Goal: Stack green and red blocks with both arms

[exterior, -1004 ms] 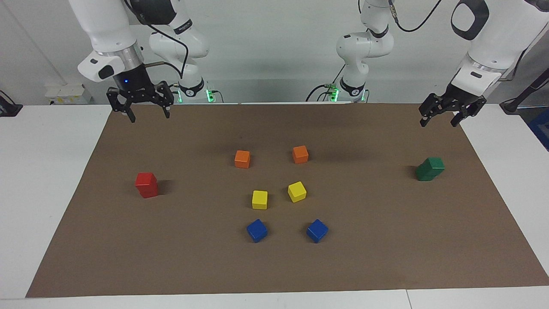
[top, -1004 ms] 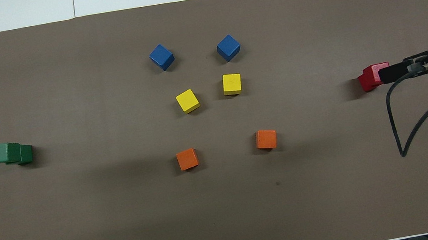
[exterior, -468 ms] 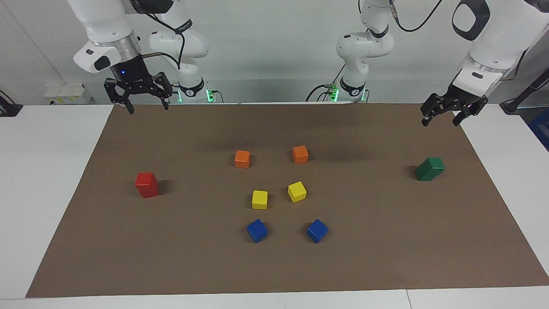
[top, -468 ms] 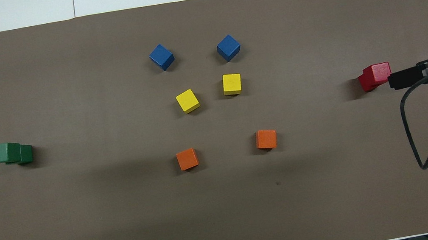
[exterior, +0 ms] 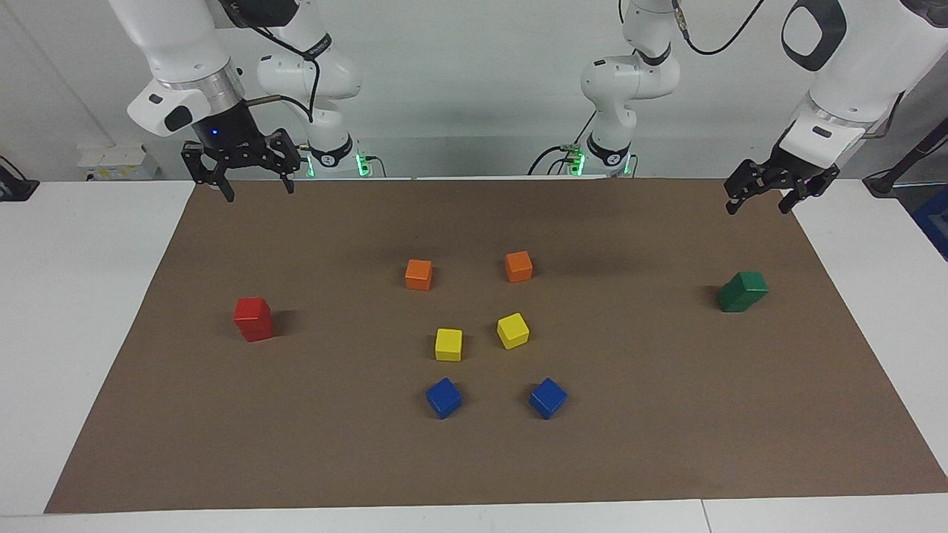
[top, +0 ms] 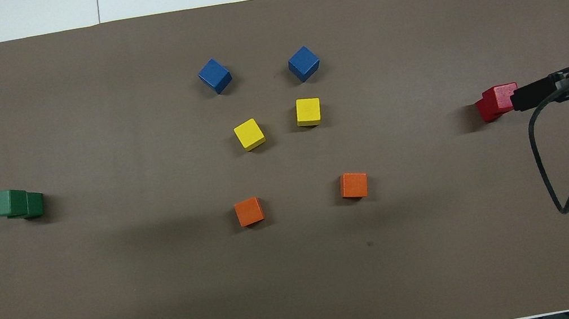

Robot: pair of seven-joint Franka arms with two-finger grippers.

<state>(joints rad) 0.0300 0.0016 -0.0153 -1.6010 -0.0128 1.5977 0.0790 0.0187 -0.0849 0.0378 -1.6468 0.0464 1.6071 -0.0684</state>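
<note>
Two red blocks stand stacked one on the other near the right arm's end of the mat; the stack also shows in the overhead view. Two green blocks stand stacked, the upper one skewed, near the left arm's end; they also show in the overhead view. My right gripper hangs open and empty, raised above the mat's side edge near the red stack. My left gripper hangs open and empty, raised above the mat's other side edge near the green stack.
On the brown mat, mid-table, lie two orange cubes, two yellow cubes and two blue cubes. A black cable hangs from the right arm.
Both grippers have hardly moved. The blocks have not moved.
</note>
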